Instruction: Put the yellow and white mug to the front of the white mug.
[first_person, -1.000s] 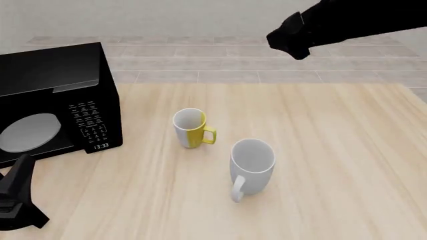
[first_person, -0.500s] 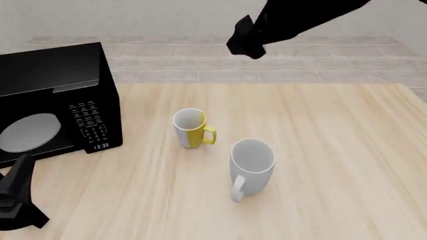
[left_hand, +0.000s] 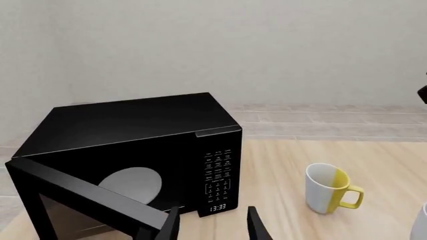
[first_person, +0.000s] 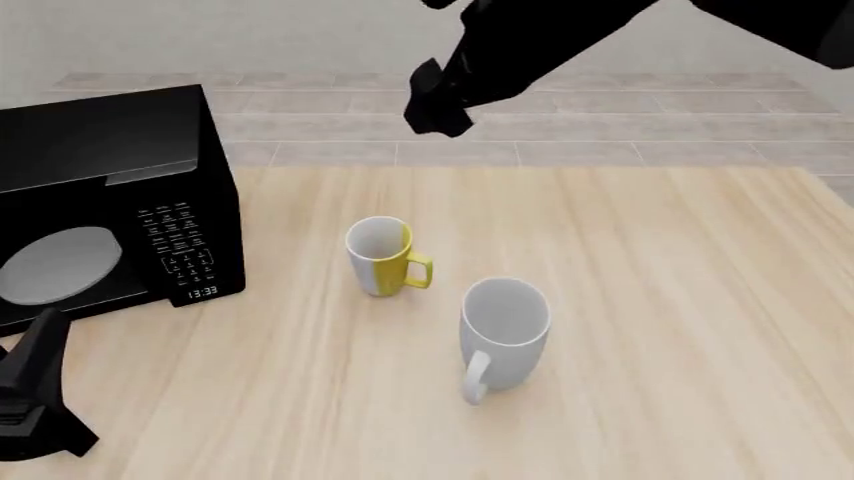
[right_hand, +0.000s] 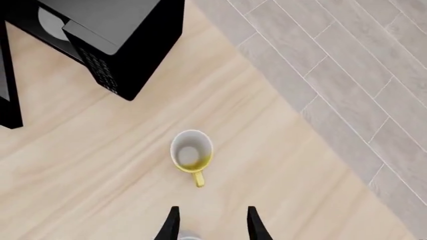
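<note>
The yellow and white mug (first_person: 384, 257) stands upright on the wooden table, handle to the right. It also shows in the left wrist view (left_hand: 329, 188) and from above in the right wrist view (right_hand: 191, 155). The larger white mug (first_person: 505, 330) stands upright just nearer and to the right of it, apart from it, handle toward the front. My right gripper (first_person: 434, 105) hangs high above the table's far side, above and behind the small mug; its fingers (right_hand: 172, 225) are spread and empty. My left gripper (first_person: 43, 345) rests at the front left, fingers (left_hand: 256, 227) apart and empty.
A black microwave (first_person: 107, 200) stands at the table's left with its door (left_hand: 87, 200) swung open, close to my left gripper. It also shows in the right wrist view (right_hand: 120, 35). A tiled floor (first_person: 641, 150) lies beyond the table's far edge.
My right arm has swung leftward and somewhat lower across the top of the front view, now above the small mug's far side. The mugs and the left arm have not moved.
</note>
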